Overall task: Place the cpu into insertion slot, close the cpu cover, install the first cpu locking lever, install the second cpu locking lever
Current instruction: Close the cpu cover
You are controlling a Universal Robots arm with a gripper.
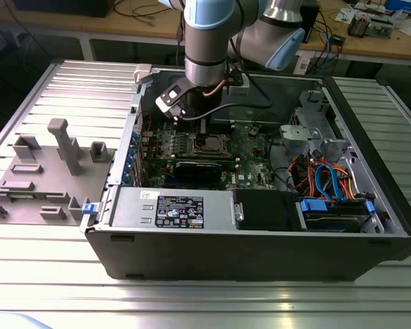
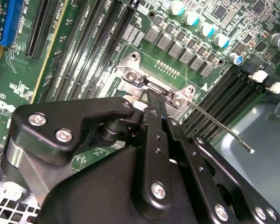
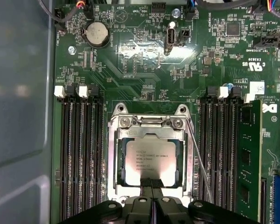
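Note:
The cpu (image 3: 151, 154), a square chip with a pale metal top, lies flat in the insertion slot (image 3: 117, 108) on the green motherboard (image 1: 250, 147). The cpu cover (image 3: 151, 132), a grey metal frame, lies down around the chip. My gripper (image 3: 152, 186) is shut, with nothing visible between its black fingers, and its tips sit at the edge of the cover. In the second wrist view the fingertips (image 2: 151, 100) touch the socket's metal edge. A thin wire locking lever (image 3: 198, 161) runs along one side of the socket, and its free end (image 2: 249, 150) sticks out over the memory slots.
Black memory slots (image 3: 81, 154) flank the socket, and a green memory stick (image 3: 249, 154) stands in one. A coin battery (image 3: 97, 33) sits further along the board. Inside the open case are a black block (image 1: 204, 168), a power supply (image 1: 171, 209) and blue cables (image 1: 325, 181). A grey fixture plate (image 1: 48, 171) lies outside.

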